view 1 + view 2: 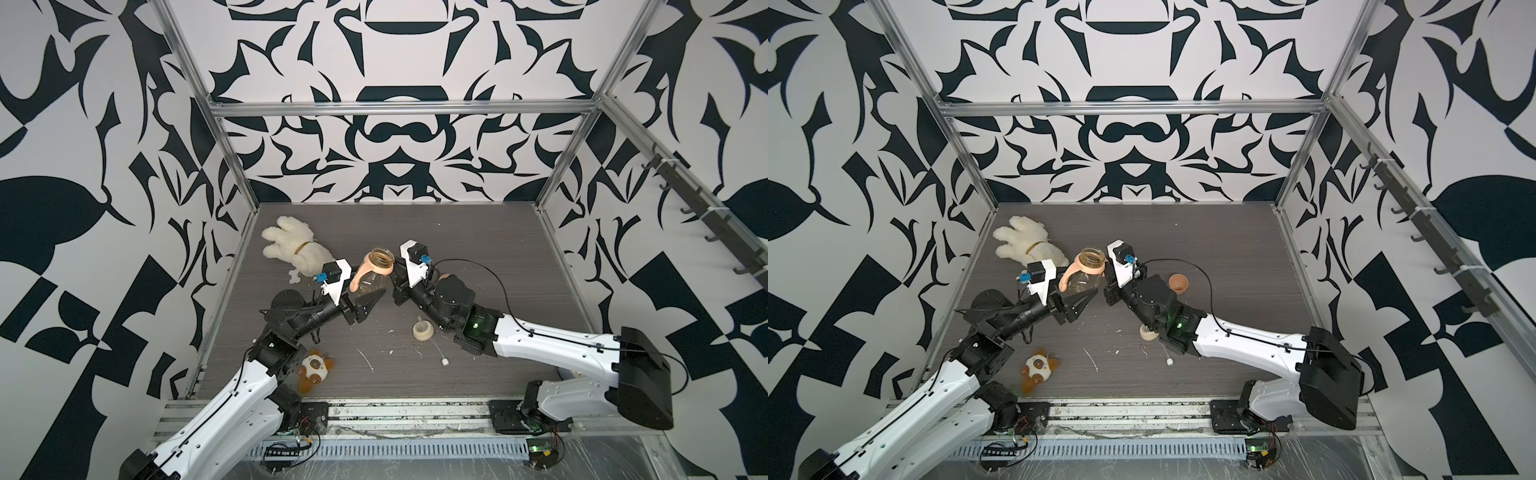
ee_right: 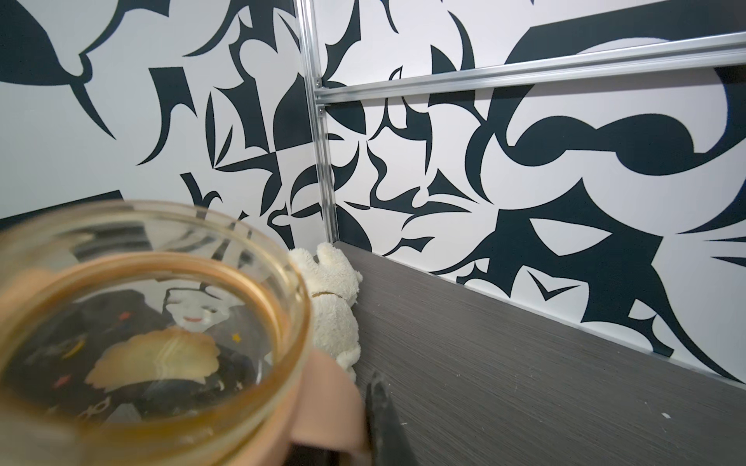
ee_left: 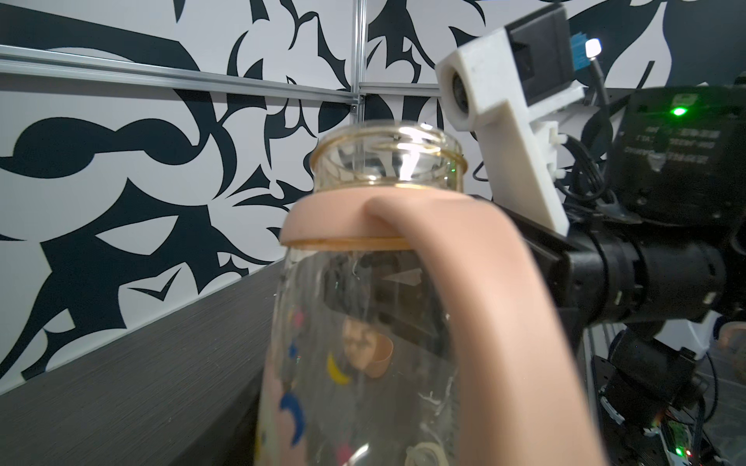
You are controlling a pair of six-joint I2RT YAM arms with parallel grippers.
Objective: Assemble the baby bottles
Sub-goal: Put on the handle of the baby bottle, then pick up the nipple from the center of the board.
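Dark grey wood-grain tabletop (image 1: 478, 257) inside an aluminium-framed enclosure; walls (image 1: 395, 137) patterned black on white; pale flecks mark the surface near its front. The bottle body (image 3: 355, 314), clear, amber-tinted, with small coloured prints, is raised above mid-table between the two arms, open mouth uppermost; the peach two-handle ring (image 3: 343, 220) sits around its neck. The left gripper (image 1: 374, 300) clasps the bottle body low down. The right gripper (image 1: 395, 268) meets the ring from the opposite side, one finger (image 2: 379, 415) just beside the peach edge; whether it presses cannot be told. The cream collar (image 1: 423, 332) with its thin straw (image 1: 439, 353) lies on the table near the right forearm, which partly covers it in a top view. The peach dome cap (image 1: 1178, 283) lies open side up beyond the right arm. A cream plush toy (image 1: 291, 247) lies far left, one end hidden by the left wrist; a brown-and-white plush toy (image 1: 313, 368) lies beside the left arm.
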